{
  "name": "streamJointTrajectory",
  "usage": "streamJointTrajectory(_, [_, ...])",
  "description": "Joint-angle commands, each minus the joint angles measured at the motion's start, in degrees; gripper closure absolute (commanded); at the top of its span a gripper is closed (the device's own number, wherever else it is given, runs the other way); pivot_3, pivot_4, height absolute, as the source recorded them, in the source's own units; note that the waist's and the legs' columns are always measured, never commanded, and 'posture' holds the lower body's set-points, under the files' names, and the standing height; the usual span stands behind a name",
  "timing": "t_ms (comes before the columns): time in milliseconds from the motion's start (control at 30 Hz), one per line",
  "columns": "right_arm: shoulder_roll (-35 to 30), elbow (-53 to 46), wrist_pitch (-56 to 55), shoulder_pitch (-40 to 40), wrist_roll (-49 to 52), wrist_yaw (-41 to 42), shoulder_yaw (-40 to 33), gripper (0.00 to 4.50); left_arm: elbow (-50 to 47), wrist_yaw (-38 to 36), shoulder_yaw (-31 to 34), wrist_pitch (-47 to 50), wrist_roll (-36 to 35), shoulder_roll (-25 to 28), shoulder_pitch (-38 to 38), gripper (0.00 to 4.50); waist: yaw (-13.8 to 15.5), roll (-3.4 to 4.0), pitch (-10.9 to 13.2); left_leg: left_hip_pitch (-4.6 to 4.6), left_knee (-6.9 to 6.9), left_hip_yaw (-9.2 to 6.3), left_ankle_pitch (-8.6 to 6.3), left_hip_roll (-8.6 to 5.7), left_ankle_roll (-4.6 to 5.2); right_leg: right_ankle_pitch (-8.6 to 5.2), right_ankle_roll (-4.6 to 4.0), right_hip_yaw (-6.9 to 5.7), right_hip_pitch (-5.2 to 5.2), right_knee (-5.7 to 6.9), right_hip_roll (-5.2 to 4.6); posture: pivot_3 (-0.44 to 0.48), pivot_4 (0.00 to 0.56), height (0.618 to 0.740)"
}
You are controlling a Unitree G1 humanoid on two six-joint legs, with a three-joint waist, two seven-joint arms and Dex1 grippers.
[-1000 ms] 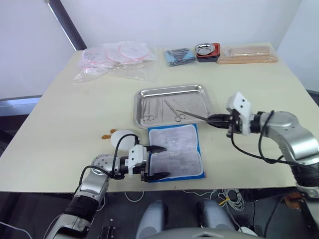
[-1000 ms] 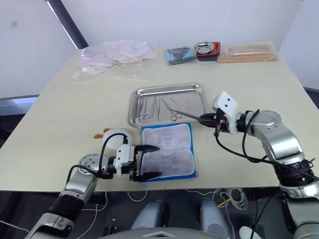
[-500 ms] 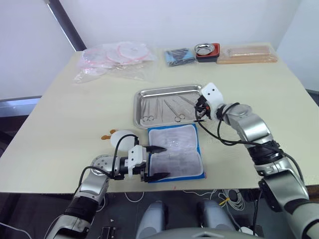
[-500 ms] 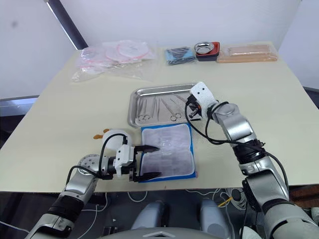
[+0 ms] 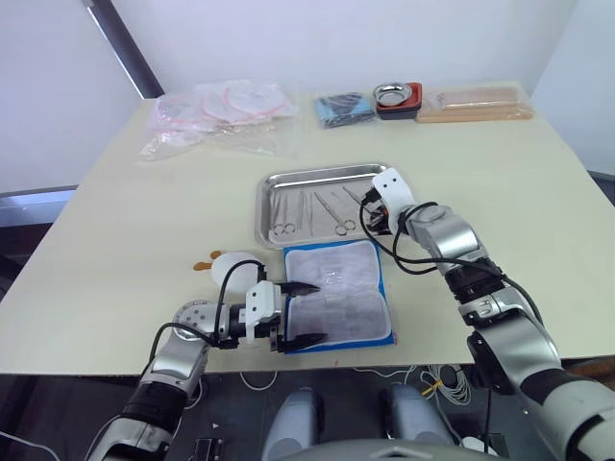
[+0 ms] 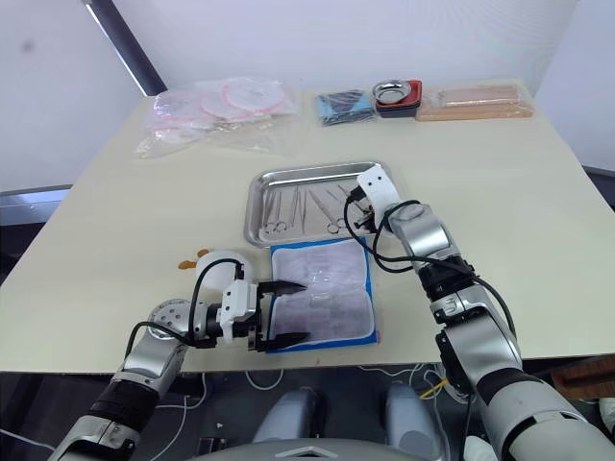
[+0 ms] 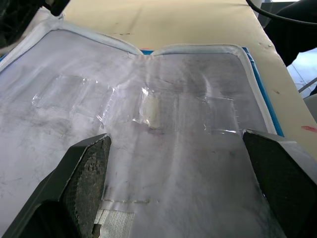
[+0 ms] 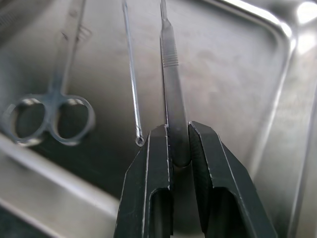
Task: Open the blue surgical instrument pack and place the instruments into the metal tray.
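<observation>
A broad, pale cream-coloured table [image 5: 115,240] with a matt top fills the scene, standing against a plain white wall, with a dark diagonal bar in the wall's corner beyond the far left of the table.

Near the table's middle lies the large shiny rectangular stainless-steel tray [image 5: 269,206] with rounded corners and a raised rim. Inside it rest several thin silver-grey instruments [image 5: 312,206]: ring-handled scissors or forceps [image 8: 52,106] and a slim straight probe [image 8: 131,74].

Just in front of the tray, toward the table's near edge, the rectangular blue surgical instrument pack [image 5: 338,296] lies opened flat, whitish-grey lining and clear pockets facing up, blue edging showing round it.

Beyond the tray, along the far edge, lie a heap of clear plastic bags with pink rings [image 5: 226,110], a smaller blue packet with dark contents [image 5: 346,109], a small round steel bowl on a red base [image 5: 398,96] and a long tan wrapped package [image 5: 478,103]. Left of the opened pack sits a small white round object with orange bits [image 5: 223,263].

The right claw [image 8: 179,148] reaches over the tray's right end, its two black fingers closed tight on a flat straight silver handle [image 8: 171,74] that points into the tray.

The left claw [image 5: 304,313] hovers at the pack's near-left edge, fingers spread wide apart over the lining, gripping nothing.
</observation>
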Motion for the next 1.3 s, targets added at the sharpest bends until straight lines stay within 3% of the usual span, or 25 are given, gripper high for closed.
streamJointTrajectory(33, [-0.1, -0.9, -1.8, -2.1, -0.1, 0.9, -0.8, 3.01, 5.0, 1.3, -2.7, 3.4, 5.3, 1.2, 3.8, 0.0, 0.0, 0.0, 0.0, 0.0, 0.0, 0.0, 0.0, 0.0, 0.0, 0.0, 0.0, 0.0, 0.0, 0.0, 0.0, 0.0, 0.15, 0.74])
streamJointTrajectory(233, [-0.3, -3.6, -4.8, -1.0, 1.1, 2.6, -2.6, 0.03, 4.2, 1.6, -2.6, 3.8, 5.1, 1.3, 4.5, 0.0, 0.0, -0.01, 0.0, -0.07, -0.05, 0.03, 0.0, 0.0, 0.0, 0.11, 0.19, 0.03, -0.1, -0.02, 0.0, 0.0, 0.15, 0.74])
streamJointTrajectory(467, [-2.9, -10.6, -7.5, 1.6, 3.4, 6.8, -4.5, 0.03, 2.0, 1.6, -1.1, 3.5, 3.5, 1.6, 4.9, 0.0, 0.0, -0.12, 0.1, -0.07, -0.15, 0.02, 0.0, 0.01, 0.0, 0.11, 0.2, 0.02, -0.13, -0.06, 0.01, 0.0, 0.15, 0.74])
streamJointTrajectory(733, [-6.8, -18.5, -11.9, 8.3, 10.3, 14.3, -9.3, 0.03, -7.8, 1.7, 2.1, 7.0, -1.8, 1.9, 6.1, 0.0, -0.3, -0.8, 0.7, -0.17, -0.26, 0.02, -0.01, 0.05, 0.0, 0.1, 0.19, 0.02, -0.22, -0.11, 0.03, 0.0, 0.15, 0.74])
streamJointTrajectory(933, [-8.9, -25.7, -17.6, 15.8, 16.7, 20.9, -13.1, 0.03, -17.4, 2.5, 5.8, 12.2, -7.2, 3.4, 7.0, 0.0, -0.3, -1.36, 1.4, -1.08, -0.19, -0.08, 0.0, 0.07, 0.0, 0.18, 0.12, -0.04, -1.01, -0.04, 0.04, 0.0, 0.15, 0.74])
streamJointTrajectory(1300, [-17.7, -34.4, -21.6, 30.5, 27.1, 31.6, -20.8, 0.03, -27.2, 11.6, 21.3, 25.1, -18.5, 6.0, 8.1, 0.0, 0.4, -2.0, 2.4, -1.2, -0.05, -0.15, -0.01, 0.05, -0.01, 0.18, 0.15, -0.16, -0.99, -0.06, -0.06, 0.0, 0.15, 0.74])
